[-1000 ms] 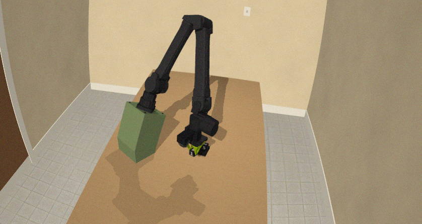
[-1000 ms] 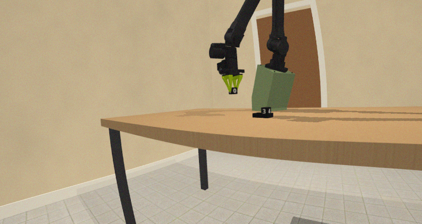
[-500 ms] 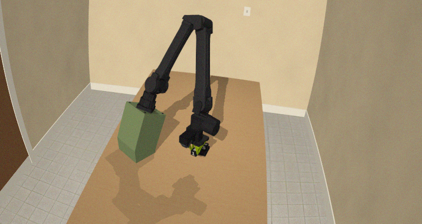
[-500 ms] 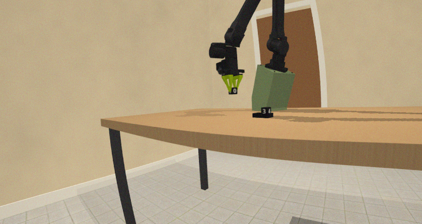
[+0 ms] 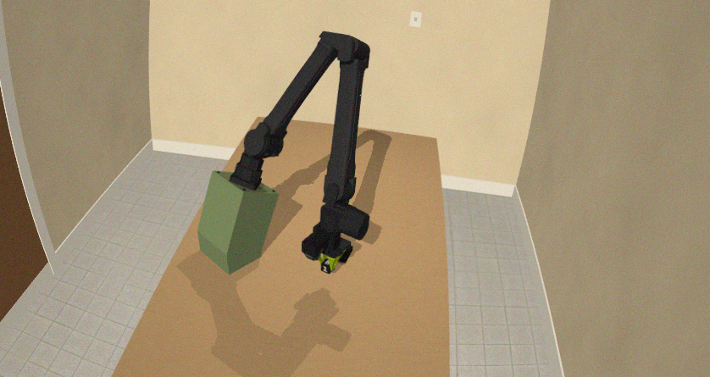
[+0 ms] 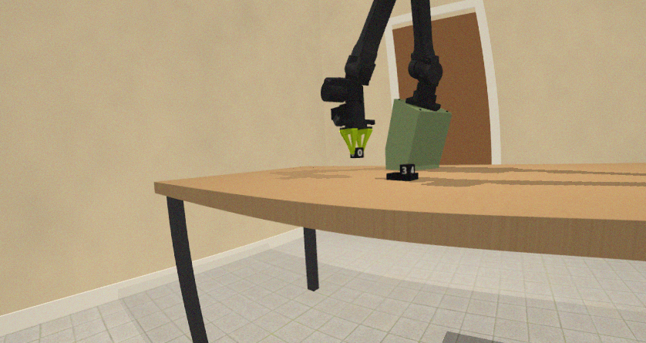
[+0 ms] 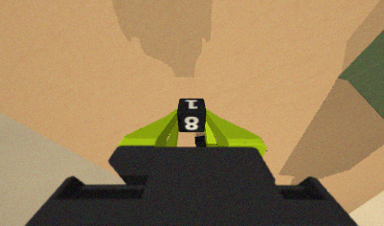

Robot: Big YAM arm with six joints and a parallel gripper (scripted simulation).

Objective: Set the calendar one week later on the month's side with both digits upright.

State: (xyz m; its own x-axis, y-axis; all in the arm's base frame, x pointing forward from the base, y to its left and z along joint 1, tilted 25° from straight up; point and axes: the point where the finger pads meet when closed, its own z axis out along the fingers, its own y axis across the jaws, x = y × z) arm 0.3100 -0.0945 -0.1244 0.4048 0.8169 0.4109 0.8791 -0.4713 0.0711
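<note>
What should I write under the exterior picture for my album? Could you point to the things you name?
The pincer [image 6: 356, 153] grips one number cube [image 6: 357, 153] above the table [image 6: 316, 191].

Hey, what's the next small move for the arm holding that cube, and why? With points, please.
I'd probably shift the hand [image 5: 329, 262] [image 6: 356, 153] [image 7: 192, 113] sideways toward the tray [image 6: 391, 176], staying raised. The exterior view shows its held cube [image 5: 325, 266] [image 6: 357, 153] [image 7: 192, 115] higher and off to one side, while the other cube [image 6: 406, 169] stands at the tray, leaving part of it bare.
</note>
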